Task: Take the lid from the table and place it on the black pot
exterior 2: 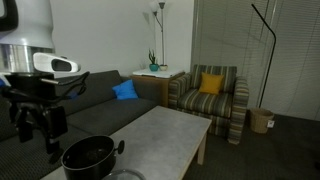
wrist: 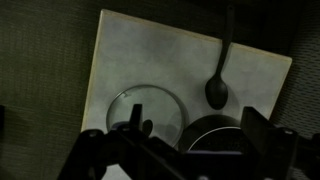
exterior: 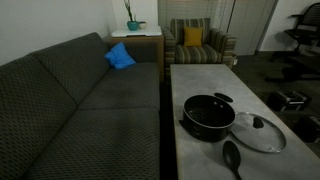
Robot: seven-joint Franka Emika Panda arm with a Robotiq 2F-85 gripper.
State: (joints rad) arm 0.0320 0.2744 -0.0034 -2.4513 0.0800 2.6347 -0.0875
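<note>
The lid (exterior: pixel 260 132), clear glass with a metal rim and a dark knob, lies flat on the table (exterior: pixel 200 80) beside the black pot (exterior: pixel 208 115). The wrist view looks down on the lid (wrist: pixel 150 102) and the pot (wrist: pixel 212 135), which my gripper partly hides. My gripper (wrist: pixel 194 122) is open and empty, high above the table over the pot and lid. In an exterior view my gripper (exterior 2: pixel 37 140) hangs above and to the left of the pot (exterior 2: pixel 88 157). The lid is almost cut off at that view's bottom edge.
A black spoon (exterior: pixel 232 158) lies on the table near the pot and lid, and also shows in the wrist view (wrist: pixel 217 88). A dark couch (exterior: pixel 80 110) with a blue cushion (exterior: pixel 120 56) runs along the table. A striped armchair (exterior: pixel 198 42) and white side table (exterior: pixel 136 38) stand beyond.
</note>
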